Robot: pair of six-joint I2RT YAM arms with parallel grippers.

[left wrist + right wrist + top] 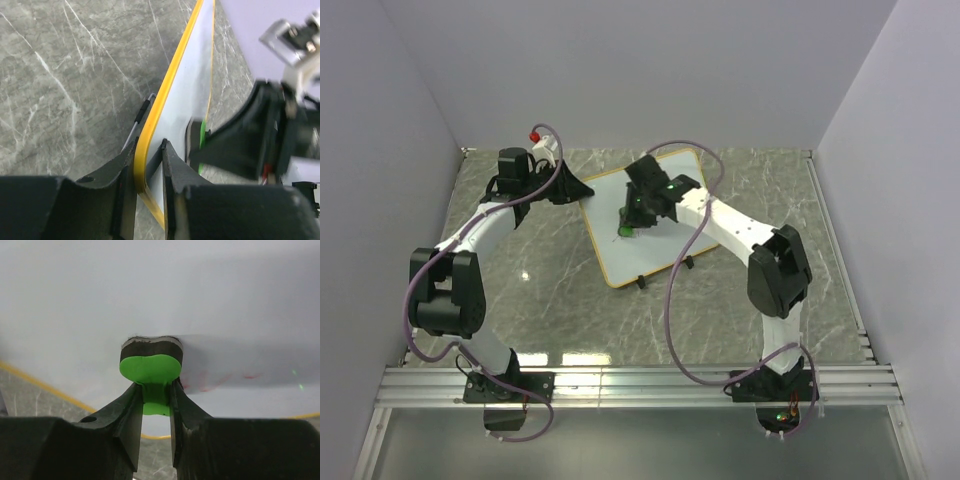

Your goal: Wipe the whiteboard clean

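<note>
Whiteboard: ten-o'clock rim pinched by left gripper, steadying; right gripper clamps green eraser, pressed down for wiping.

Gripper: right gripper, jaws clamped on the stem of the green eraser
Eraser: dark felt face pressed against the whiteboard
Marks: faint red smears just right of the eraser
Rim: yellow rim at lower left
Table: grey marble table below the rim
</note>
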